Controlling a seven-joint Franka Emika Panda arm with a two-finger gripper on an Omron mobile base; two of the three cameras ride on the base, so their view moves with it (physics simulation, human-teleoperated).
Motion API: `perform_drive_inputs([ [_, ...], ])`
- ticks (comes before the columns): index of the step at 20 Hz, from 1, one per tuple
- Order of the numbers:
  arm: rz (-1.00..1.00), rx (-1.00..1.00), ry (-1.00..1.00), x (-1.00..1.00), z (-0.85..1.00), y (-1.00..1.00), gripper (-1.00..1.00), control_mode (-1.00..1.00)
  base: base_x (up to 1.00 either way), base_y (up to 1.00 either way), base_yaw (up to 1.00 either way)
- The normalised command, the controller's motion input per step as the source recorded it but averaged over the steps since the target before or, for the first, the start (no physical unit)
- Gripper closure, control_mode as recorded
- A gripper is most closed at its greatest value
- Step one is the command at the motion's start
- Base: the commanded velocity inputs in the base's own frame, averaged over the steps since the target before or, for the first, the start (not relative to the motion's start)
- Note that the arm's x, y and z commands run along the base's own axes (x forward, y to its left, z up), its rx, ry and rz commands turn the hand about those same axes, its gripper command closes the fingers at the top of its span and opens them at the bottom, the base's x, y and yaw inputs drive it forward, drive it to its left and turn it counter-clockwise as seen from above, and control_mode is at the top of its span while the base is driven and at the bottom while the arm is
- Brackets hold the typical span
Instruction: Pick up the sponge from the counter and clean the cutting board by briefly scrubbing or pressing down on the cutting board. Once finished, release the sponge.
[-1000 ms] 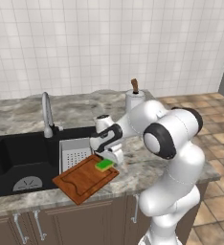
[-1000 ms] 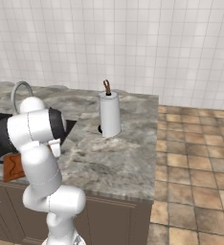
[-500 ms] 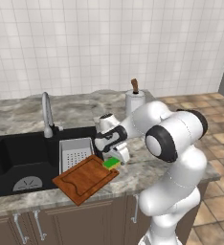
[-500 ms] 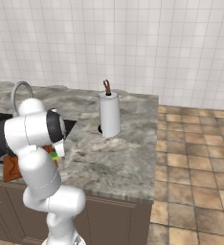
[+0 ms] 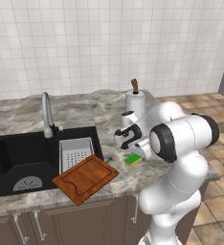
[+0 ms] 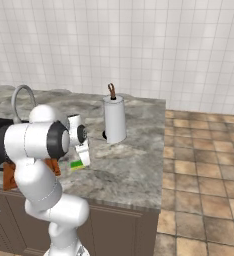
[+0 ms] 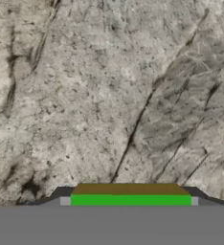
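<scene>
My end effector [image 5: 134, 154] sits low over the bench [image 5: 85, 112], to the right of the board [image 5: 86, 178] and clear of it. The sponge [image 5: 132, 160] is right under it, green face up with a yellow edge showing, and it looks to be over bare stone just beside the board's right corner, not on the wood. In the hand view the sponge [image 7: 130, 195] is a green and yellow strip at the bottom edge, with grey marbled bench [image 7: 114, 95] beyond it. My fingers are closed on the sponge; the finger tips show at both ends of it in the hand view.

From the right base view my end effector [image 6: 82, 156] hangs just to the right of my elbow, with the sponge [image 6: 77, 164] just below it against the stone [image 6: 129, 165]. A sliver of the board [image 6: 9, 176] shows behind my arm at the left.

The board lies at an angle across the front edge of the bench, one corner reaching over the black sink [image 5: 18, 158]. A grey perforated tray [image 5: 76, 154] sits in the sink just behind the board. The tap [image 5: 47, 115] stands at the back of the sink. A paper towel roll [image 5: 135, 103] stands upright behind my arm, well apart from the sponge.
</scene>
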Motion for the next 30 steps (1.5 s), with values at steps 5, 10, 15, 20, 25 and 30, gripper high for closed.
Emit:
perform_drive_inputs([
  [5,0.0,0.0,0.0,0.2,-0.15,-0.47,-1.0,-1.0,0.0,0.0,0.0],
  [10,-0.01,0.0,0.0,0.23,0.12,-0.02,-1.0,-1.0,0.0,0.0,0.0],
  [15,0.0,0.0,0.0,0.01,0.28,0.0,-1.0,-1.0,0.0,0.0,0.0],
  [20,0.0,0.01,0.0,-0.05,0.25,0.0,-1.0,-1.0,0.0,0.0,0.0],
  [25,0.0,0.03,0.0,-0.43,0.62,0.0,-1.0,-1.0,0.0,0.0,0.0],
  [30,0.07,0.01,-0.01,-0.98,0.29,0.0,-1.0,-1.0,0.0,0.0,0.0],
])
